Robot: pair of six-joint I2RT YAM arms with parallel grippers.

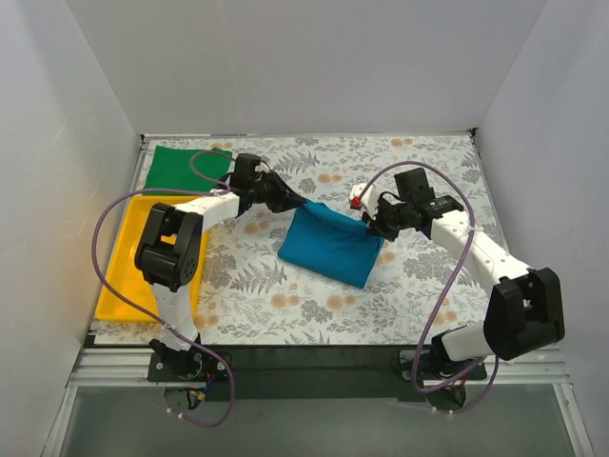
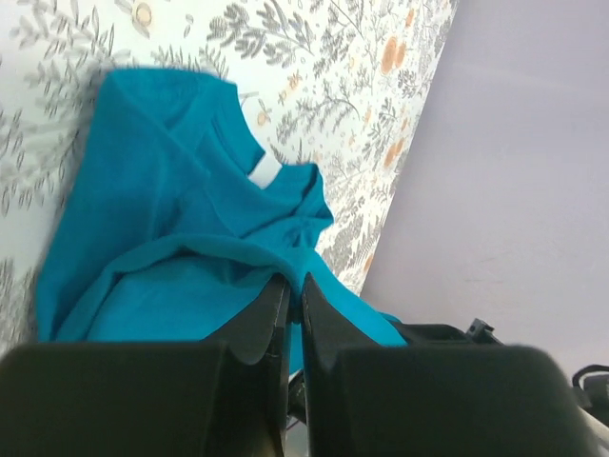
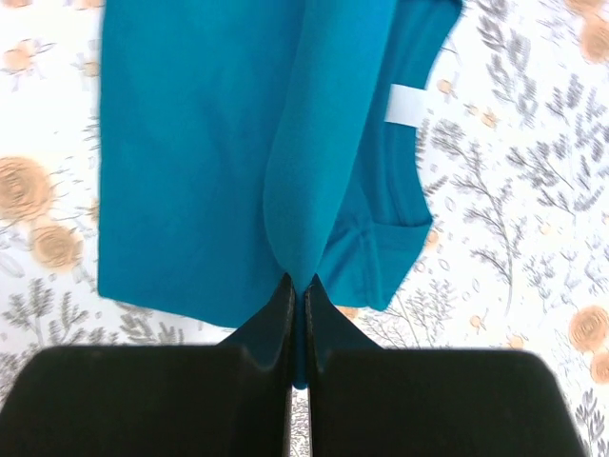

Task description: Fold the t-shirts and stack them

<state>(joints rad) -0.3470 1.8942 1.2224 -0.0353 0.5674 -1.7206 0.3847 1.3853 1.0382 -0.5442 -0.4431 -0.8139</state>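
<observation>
Scanning from the left, I see the tray (image 1: 116, 286) at the left edge of the table (image 1: 285, 314), with the green shirt (image 1: 181, 167) lying flat just behind it in the far left corner. My left gripper (image 1: 288, 198) has its jaws pinched tight on the far left corner of the teal shirt (image 1: 328, 246). That shirt sits mid-table, doubled over, its near edge resting on the table and its far edge lifted between both arms. My right gripper (image 1: 374, 222) is likewise clamped on a fold at the far right corner, with the white label (image 3: 407, 103) showing nearby.
</observation>
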